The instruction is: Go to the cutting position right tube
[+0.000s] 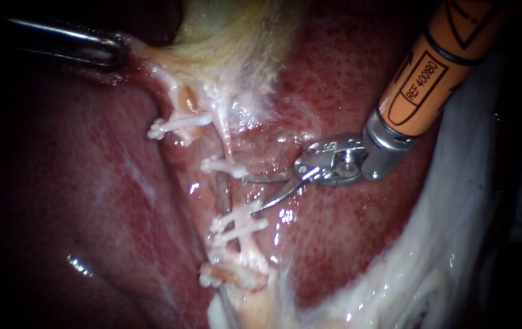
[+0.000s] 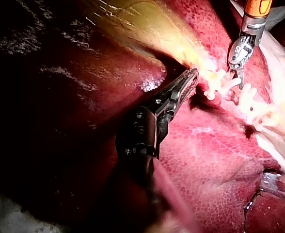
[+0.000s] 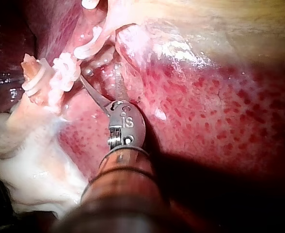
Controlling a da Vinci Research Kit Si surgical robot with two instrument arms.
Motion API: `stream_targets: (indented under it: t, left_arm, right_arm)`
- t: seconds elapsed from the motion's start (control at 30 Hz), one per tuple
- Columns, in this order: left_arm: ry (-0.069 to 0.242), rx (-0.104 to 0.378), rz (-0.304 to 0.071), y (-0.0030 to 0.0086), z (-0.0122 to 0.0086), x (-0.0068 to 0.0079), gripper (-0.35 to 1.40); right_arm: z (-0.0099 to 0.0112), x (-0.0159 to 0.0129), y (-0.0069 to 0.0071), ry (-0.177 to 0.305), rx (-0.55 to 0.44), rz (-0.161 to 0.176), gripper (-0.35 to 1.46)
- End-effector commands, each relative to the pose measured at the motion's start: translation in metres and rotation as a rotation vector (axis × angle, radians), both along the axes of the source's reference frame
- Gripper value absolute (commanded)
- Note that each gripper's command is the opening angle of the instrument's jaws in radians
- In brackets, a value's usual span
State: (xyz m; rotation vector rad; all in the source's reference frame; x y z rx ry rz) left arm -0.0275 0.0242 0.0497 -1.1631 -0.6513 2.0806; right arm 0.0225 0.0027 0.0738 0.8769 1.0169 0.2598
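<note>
As the endoscope shows it: right instrument (image 1: pixel 250 194) enters from upper right, blades parted in a moderate V, nothing gripped
Tube position: right tube (image 1: pixel 225 190) runs roughly up-down across the liver (image 1: pixel 346 244), just ahead of the blade tips; near or touching, can't tell which
Target stretch: bare tube between the upper clip (image 1: pixel 221 166) and the lower pair of clips (image 1: pixel 239 222); the open blades point at that stretch
Axis: blades lie roughly crosswise to the tube, so my read is a short straight advance until the tube sits between them
Nearer arm: right instrument by far; left instrument (image 1: pixel 109 52) is at far upper left, well apart from the cut site, jaws closed onto the edge of the gallbladder (image 1: pixel 236 36)
Left wrist view: left instrument (image 2: pixel 189 78) jaws lie together with gallbladder tissue pinched at the tip; right instrument (image 2: pixel 239 80) is beyond and beside it, tip down at the clips (image 2: pixel 220 86)
Right wrist view: only one blade clearly shows ahead of the hub, its tip (image 3: pixel 83 80) right beside the clips (image 3: pixel 65 73); opening not readable here, tube mostly hidden behind them
Risk: little room on either side, tips could catch a clip
</note>
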Motion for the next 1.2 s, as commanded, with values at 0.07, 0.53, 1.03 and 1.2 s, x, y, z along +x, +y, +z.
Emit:
stream_targets:
  t: [0.07,0.53,1.03,1.2]
  left_arm:
    - [0.000,0.000,0.000,0.0000,0.0000,0.0000,-0.35]
    - [0.000,0.000,0.000,0.0000,0.0000,0.0001,-0.35]
    - [0.000,0.000,0.001,0.0000,0.0000,0.0001,-0.35]
    - [0.000,0.000,0.000,0.0000,0.0000,0.0001,-0.35]
  right_arm:
    - [0.0000,0.0000,0.0000,-0.001,-0.001,0.002,1.01]
    - [-0.0040,-0.0035,0.0025,0.022,0.037,-0.027,1.25]
    - [-0.0092,-0.0041,-0.0008,-0.035,0.254,-0.138,1.40]
    - [-0.0097,-0.0028,-0.0015,-0.058,0.292,-0.148,1.42]
